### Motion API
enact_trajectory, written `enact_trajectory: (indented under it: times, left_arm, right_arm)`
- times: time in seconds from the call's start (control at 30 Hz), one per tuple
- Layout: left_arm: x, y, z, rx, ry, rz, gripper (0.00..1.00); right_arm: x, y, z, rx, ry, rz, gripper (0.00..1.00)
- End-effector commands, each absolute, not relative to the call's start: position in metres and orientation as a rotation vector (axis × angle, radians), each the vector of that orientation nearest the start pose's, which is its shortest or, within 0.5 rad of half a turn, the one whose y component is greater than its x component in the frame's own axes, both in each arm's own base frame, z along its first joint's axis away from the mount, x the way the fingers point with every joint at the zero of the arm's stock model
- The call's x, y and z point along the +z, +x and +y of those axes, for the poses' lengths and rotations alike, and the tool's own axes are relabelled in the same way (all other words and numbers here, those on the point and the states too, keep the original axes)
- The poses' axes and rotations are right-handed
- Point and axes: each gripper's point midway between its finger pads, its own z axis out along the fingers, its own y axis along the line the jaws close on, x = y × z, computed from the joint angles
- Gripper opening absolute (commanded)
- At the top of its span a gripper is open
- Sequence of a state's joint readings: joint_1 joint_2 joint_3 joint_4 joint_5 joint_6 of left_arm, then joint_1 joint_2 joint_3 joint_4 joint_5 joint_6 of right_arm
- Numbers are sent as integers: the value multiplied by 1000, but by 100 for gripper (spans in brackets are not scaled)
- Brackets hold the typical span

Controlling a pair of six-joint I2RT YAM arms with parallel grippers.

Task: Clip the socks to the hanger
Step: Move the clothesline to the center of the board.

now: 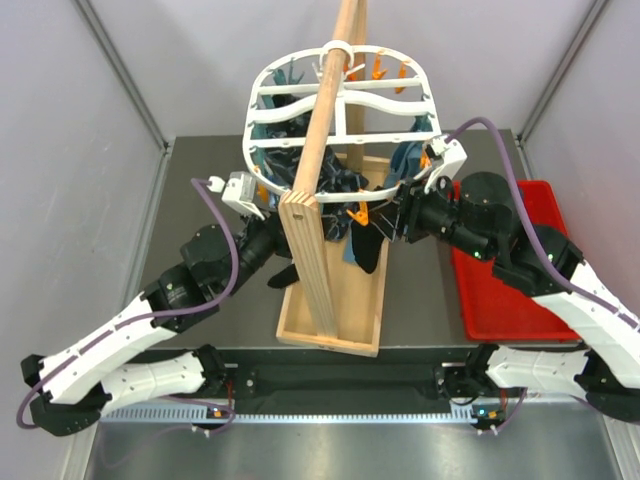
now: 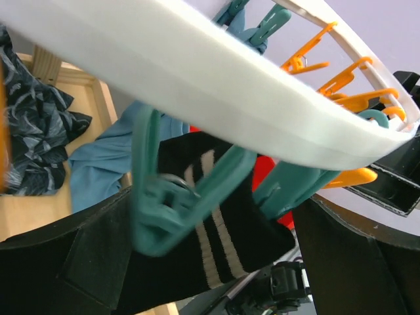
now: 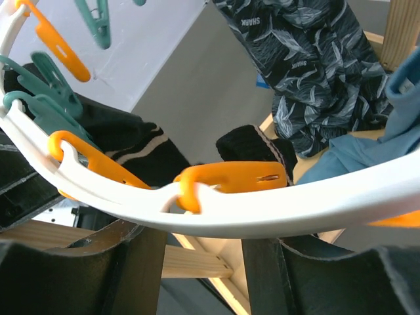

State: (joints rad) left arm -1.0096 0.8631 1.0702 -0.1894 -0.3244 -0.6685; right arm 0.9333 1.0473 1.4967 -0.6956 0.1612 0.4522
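Observation:
The white hanger (image 1: 390, 100) hangs on the wooden pole, its rim lined with orange and teal clothespins. A black sock (image 1: 368, 250) dangles below its near right side. In the left wrist view a black sock (image 2: 223, 216) with two pale stripes hangs under the hanger rim (image 2: 216, 85), and a teal pin (image 2: 164, 197) lies across it. My left gripper (image 2: 210, 262) is open wide, the sock between its fingers and untouched. My right gripper (image 3: 203, 275) is open just under the rim (image 3: 262, 213), below an orange pin (image 3: 230, 180). Behind that pin hang two black socks (image 3: 131, 147).
The wooden pole (image 1: 320, 130) rises from a tray-like wooden base (image 1: 335, 300) between the arms. Dark patterned fabric (image 3: 308, 65) and a blue cloth (image 2: 98, 164) hang or lie over the base. A red tray (image 1: 505, 290) sits on the right of the table.

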Motion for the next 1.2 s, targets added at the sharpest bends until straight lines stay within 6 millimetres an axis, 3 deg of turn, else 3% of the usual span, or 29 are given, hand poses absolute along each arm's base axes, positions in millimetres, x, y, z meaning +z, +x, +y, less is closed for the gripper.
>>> enact_trajectory:
  times: [0.0,0.13,0.23,0.57,0.77,0.93,1.03,1.17]
  left_arm:
    - [425,189,-248,-1074,44,1592,98]
    - [409,192,-219,-983,-53,1631,98]
    - [409,189,-199,-954,-99,1614,99]
    - [392,173,-150,-892,-152,1621,99]
    - [366,169,-146,-880,-169,1688,99]
    - [351,166,-152,-890,-157,1734,99]
    - [336,165,-154,-866,-155,1793,99]
    - [289,162,-157,-794,-158,1939,98]
  right_arm:
    - [416,197,247,819,-336,1822,46]
    - [416,198,239,794,-321,1822,48]
    - [415,198,234,782,-314,1822,49]
    - [404,186,221,766,-354,1829,60]
    - [388,163,226,838,-498,1858,76]
    - [371,126,233,976,-689,1870,100]
    - [358,114,226,985,-725,1907,100]
    - [341,96,222,1036,-792,1943,100]
